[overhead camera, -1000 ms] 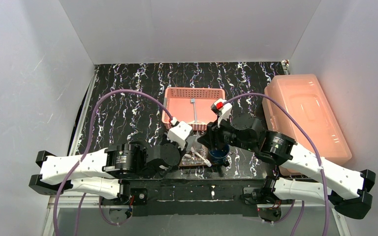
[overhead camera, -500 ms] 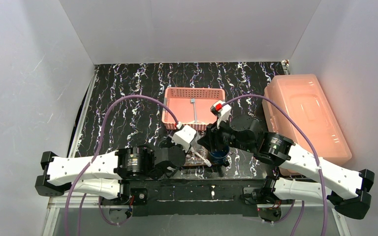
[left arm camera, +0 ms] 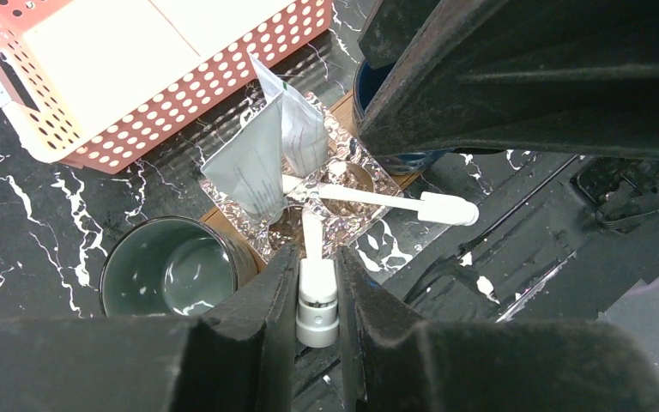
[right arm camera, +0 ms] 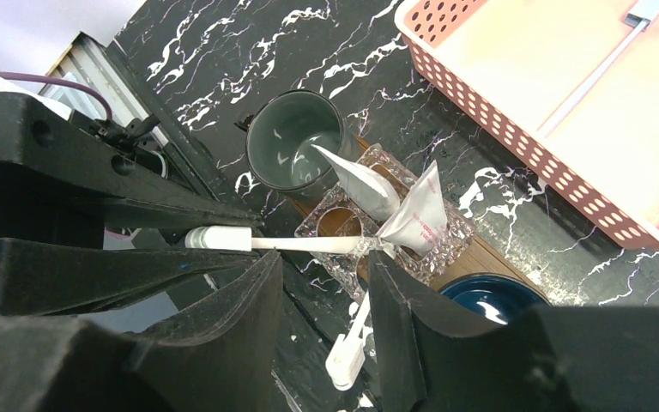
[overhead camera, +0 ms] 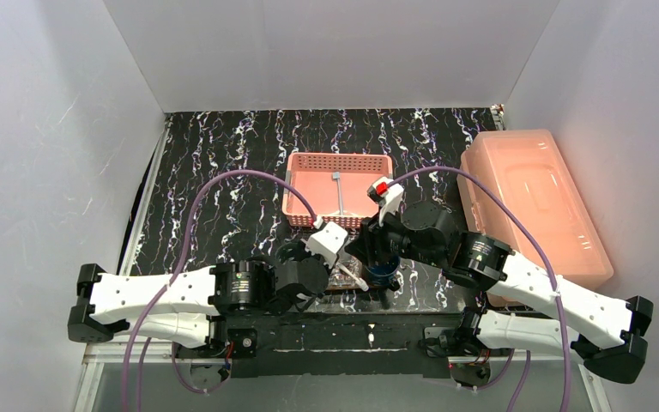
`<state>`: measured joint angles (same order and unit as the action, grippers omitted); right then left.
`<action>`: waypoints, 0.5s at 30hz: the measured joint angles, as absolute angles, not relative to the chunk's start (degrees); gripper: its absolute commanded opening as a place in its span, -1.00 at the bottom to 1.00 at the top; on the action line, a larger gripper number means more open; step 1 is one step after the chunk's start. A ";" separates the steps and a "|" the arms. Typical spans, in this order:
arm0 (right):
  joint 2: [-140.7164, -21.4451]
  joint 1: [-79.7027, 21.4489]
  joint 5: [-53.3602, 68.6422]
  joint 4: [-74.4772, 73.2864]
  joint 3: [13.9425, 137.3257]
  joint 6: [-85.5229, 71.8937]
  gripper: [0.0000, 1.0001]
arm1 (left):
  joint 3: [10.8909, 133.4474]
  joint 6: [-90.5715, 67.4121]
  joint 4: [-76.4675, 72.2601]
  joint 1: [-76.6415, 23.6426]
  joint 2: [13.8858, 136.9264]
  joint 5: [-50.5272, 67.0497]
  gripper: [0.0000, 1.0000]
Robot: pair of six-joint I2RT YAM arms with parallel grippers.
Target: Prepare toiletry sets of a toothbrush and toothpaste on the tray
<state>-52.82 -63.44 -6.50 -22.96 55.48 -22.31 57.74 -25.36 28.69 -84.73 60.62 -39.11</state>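
a: how is the left gripper [left arm camera: 316, 262] seen to be set?
b: its jaws are closed tight on the thick end of a white toothbrush [left arm camera: 317, 296]. the brush is pointed away from the wrist, toward a clear glass dish [left arm camera: 347, 227].

a: and the right gripper [right arm camera: 326, 262]?
b: its fingers are held partly apart. a second toothbrush [right arm camera: 352, 339] is seen in the gap, but the gap is wider than the brush and no grip on it is shown.

a: where is the tray [right arm camera: 479, 256] found?
b: it is laid flat on the black marbled table [overhead camera: 223, 172], just in front of the pink basket [overhead camera: 339, 184] and near the arm bases. only strips of its brown wood are shown, since much of it is covered by the dish. a grey mug [left arm camera: 167, 273] is placed at one end and a dark blue cup [right arm camera: 480, 299] at the other. whether they are stood on the wood or just beside it cannot be told.

a: what is kept in the dish?
b: a toothpaste tube [left arm camera: 253, 167] is stood tilted in it, crimped end up, and a second tube [left arm camera: 302, 133] is leaned just behind it, the two touching. the two brushes are crossed over the dish below the tubes.

a: anything else to be noted?
b: a pink lidded box [overhead camera: 532, 206] is set at the table's right edge, well apart from the tray.
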 measured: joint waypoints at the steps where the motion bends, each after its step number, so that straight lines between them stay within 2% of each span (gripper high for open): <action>1: -52.77 -63.44 -6.50 -22.98 55.44 -22.31 0.00 | 57.58 -25.32 28.56 -84.73 60.80 -39.16 -1.00; 15: -51.07 -63.44 -6.76 -22.48 53.54 -22.79 0.08 | 54.33 -25.30 25.54 -84.71 61.39 -40.25 -1.00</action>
<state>-51.07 -63.44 -6.76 -22.48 53.54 -22.79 54.33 -25.30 25.54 -84.71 61.39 -40.25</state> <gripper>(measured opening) 0.535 0.163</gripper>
